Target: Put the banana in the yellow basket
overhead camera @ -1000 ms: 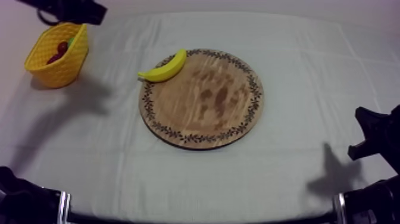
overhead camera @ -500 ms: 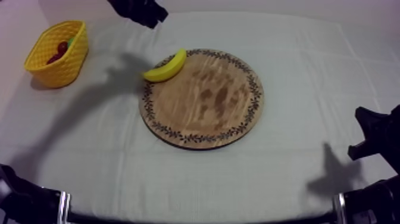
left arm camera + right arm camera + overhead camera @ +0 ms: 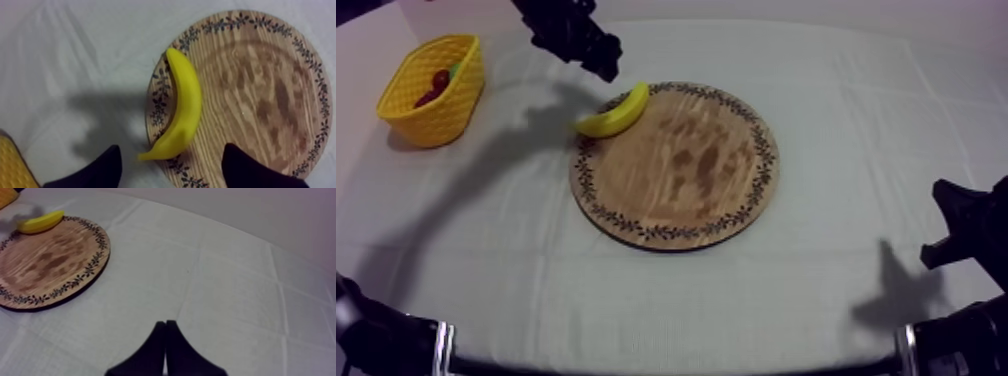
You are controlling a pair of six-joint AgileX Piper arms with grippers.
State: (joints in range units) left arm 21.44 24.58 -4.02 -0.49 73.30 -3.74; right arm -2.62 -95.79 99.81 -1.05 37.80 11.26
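Note:
A yellow banana lies across the upper left rim of the round wooden board, one end sticking out over the cloth. My left gripper hovers just behind and above it, open. In the left wrist view its two fingers stand wide apart over the banana, one above the cloth, the other above the board. The yellow basket stands at the far left. My right gripper is shut on nothing, low at the right side.
A small red fruit and something green lie in the basket. A corner of the basket is well away from the left finger. From the right wrist view the board and banana lie far off across bare cloth.
My left arm has swung from above the basket rightward to the banana and come lower, and its fingers have opened. The right arm has not moved.

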